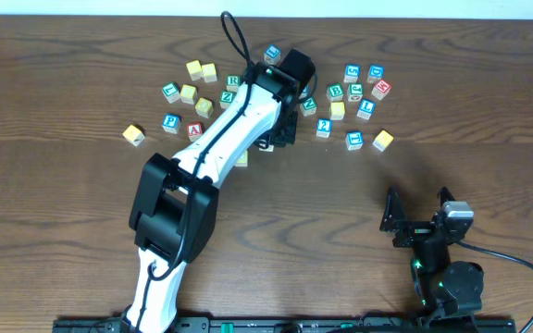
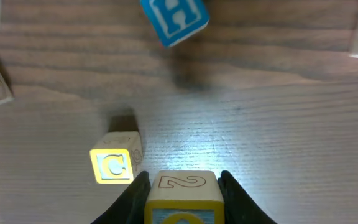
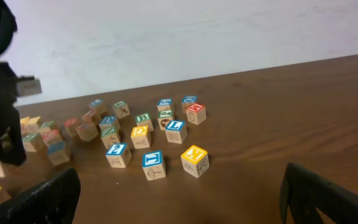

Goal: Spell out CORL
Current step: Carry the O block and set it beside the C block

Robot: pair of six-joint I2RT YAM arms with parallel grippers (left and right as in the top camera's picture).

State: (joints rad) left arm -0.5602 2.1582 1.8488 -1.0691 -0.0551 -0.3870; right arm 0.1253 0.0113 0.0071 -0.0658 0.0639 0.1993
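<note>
Left fingers (image 2: 128, 202) are clamping, by its flat sides, a pale wooden number-2 cube (image 2: 183, 190), probably light and rigid, just beside the yellow-lettered wooden C cube (image 2: 112, 165); right fingers (image 3: 328, 196) are hanging wide apart.

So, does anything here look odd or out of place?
Nothing looks broken or spilled. The wooden letter blocks lie scattered at all angles on the brown table, no word formed. The left gripper clamps a pale block showing a 2 beside a yellow C block.
</note>
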